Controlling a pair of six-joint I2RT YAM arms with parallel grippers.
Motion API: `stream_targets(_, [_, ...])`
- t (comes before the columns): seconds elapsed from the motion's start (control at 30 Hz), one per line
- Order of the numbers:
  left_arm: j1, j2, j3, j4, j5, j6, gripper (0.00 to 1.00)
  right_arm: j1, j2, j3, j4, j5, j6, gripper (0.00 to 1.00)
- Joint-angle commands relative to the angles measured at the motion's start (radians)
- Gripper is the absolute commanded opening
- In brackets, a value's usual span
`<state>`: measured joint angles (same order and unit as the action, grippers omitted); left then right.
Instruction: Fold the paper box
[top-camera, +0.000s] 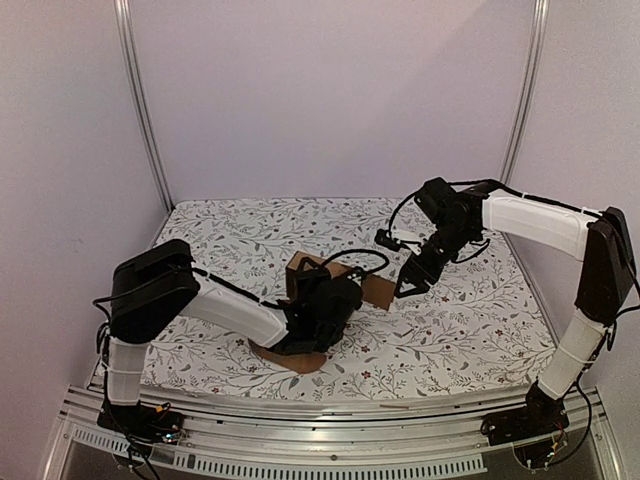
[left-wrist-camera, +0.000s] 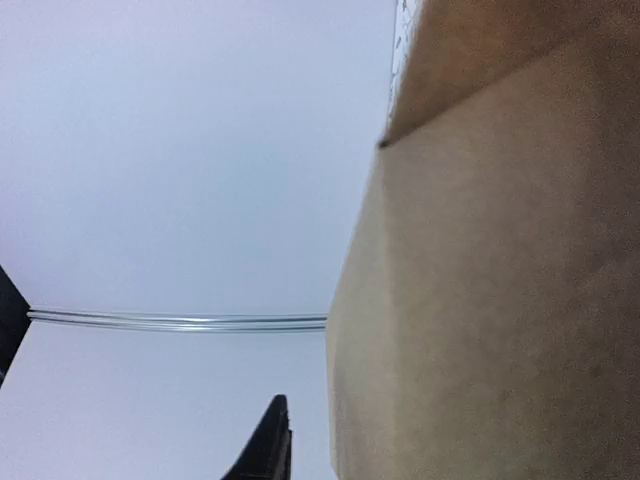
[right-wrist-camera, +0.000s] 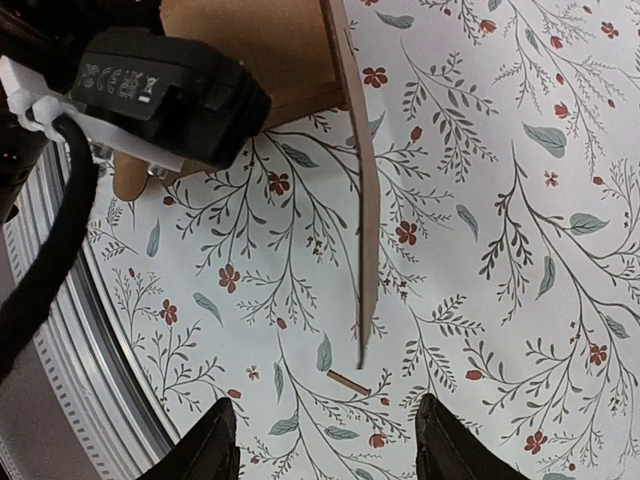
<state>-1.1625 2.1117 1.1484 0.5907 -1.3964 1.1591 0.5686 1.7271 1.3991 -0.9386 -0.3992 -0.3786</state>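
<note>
Box mid-table, one of my arms on each side.

The paper box (top-camera: 300, 270) stands on the middle of the table (top-camera: 480, 330). My left gripper (top-camera: 320, 305) is against its near side, and my right gripper (top-camera: 410, 285) hangs just to its right.

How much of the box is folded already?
Partly, it seems. The box already stands with walls up. The left hand is against it now; its grip is hidden. The right hand hangs open nearby, holding nothing. Left to do: one flap lies flat on the table and a side panel sticks out.
</note>
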Motion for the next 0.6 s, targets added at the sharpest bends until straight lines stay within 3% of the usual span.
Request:
stream_targets(0.0, [0.002,0.014,0.142,-0.399,-0.149,-0.377,0.42,-0.005,0.022,0.01,0.002,0.004,0.002,0.59])
stream_targets(0.1, [-0.01,0.039,0.276,-0.91,-0.077,-0.742,0.6,-0.005,0.013,0.004,0.002,0.01,0.001,0.59])
stream_targets(0.17, [-0.02,0.068,0.395,-1.353,0.093,-1.047,0.62,-0.006,0.001,-0.002,0.0,0.015,0.0,0.59])
stream_targets(0.2, [-0.022,0.079,0.438,-1.468,0.159,-1.122,0.62,-0.006,-0.003,-0.005,0.0,0.017,-0.001,0.59])
stream_targets(0.4, [-0.078,-0.151,0.329,-1.526,0.665,-1.08,0.68,-0.024,-0.033,-0.006,-0.003,-0.006,0.007,0.59])
stream_targets(0.57, [-0.031,-0.323,0.339,-1.519,0.989,-1.086,0.74,-0.027,-0.028,-0.001,-0.005,-0.002,0.009,0.59])
